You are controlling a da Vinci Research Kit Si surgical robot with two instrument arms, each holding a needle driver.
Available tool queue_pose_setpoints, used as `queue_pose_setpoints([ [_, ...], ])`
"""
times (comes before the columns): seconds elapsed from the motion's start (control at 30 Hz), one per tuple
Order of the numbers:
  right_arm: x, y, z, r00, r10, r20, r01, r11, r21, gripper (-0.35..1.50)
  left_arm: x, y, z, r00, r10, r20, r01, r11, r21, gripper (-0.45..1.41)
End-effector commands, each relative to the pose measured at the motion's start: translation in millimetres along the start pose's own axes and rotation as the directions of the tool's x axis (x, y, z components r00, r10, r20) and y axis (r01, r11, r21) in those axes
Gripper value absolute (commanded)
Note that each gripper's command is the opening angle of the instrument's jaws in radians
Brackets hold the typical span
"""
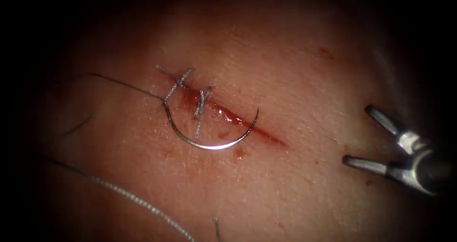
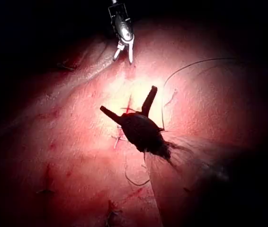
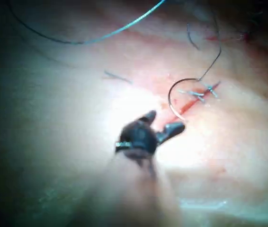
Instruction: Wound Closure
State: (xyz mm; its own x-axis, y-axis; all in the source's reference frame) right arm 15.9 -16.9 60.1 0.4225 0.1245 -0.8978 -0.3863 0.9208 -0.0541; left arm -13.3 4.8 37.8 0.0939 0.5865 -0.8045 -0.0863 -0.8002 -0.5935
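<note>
Fingers of the right tool (image 1: pixel 364 136) stand spread and empty in the endoscope view, well to the right of the cut (image 1: pixel 228 114). Across that cut lies the needle (image 1: pixel 209 146), free of both tools, its curve bowing toward the viewer, its tip at the cut's edge and its thread (image 1: pixel 124 85) trailing left; whether the tip is in the tissue (image 1: pixel 304 80) I cannot tell. Two stitches (image 1: pixel 202 104) cross the cut.

Left wrist view: the left tool (image 2: pixel 129 103) spreads empty fingers over the cut.

Right wrist view: the needle lies just beyond the right tool's fingers.

No writing is readable.
</note>
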Motion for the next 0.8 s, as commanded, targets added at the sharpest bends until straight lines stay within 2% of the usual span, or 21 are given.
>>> queue_pose_setpoints([
  [0.03, -0.2, -1.1, 0.6, 1.000, 0.001, -0.001, -0.001, 1.000, 0.007, 1.20, -1.2, -0.1, 1.8, 1.000, -0.014, 0.007, 0.014, 1.000, 0.024, 1.16],
  [0.2, -0.2, -1.2, 0.6, 1.000, -0.001, 0.003, 0.001, 1.000, 0.011, 1.20, -4.7, 0.3, 9.1, 1.000, -0.004, 0.025, 0.001, 0.995, 0.104, 1.03],
  [0.37, -0.3, -1.3, 0.6, 1.000, -0.001, 0.002, 0.001, 1.000, 0.011, 1.20, -9.4, 1.2, 14.8, 0.990, 0.027, 0.137, -0.044, 0.991, 0.123, 0.96],
  [0.63, -0.3, -1.4, 0.7, 1.000, -0.002, 0.005, 0.002, 1.000, 0.013, 1.20, -15.9, 1.4, 18.6, 0.963, 0.060, 0.264, -0.099, 0.985, 0.139, 0.88],
  [0.8, -0.3, -1.4, 0.6, 1.000, -0.002, 0.004, 0.002, 1.000, 0.013, 1.20, -18.9, 0.5, 18.9, 0.895, 0.086, 0.438, -0.184, 0.965, 0.187, 0.83],
])
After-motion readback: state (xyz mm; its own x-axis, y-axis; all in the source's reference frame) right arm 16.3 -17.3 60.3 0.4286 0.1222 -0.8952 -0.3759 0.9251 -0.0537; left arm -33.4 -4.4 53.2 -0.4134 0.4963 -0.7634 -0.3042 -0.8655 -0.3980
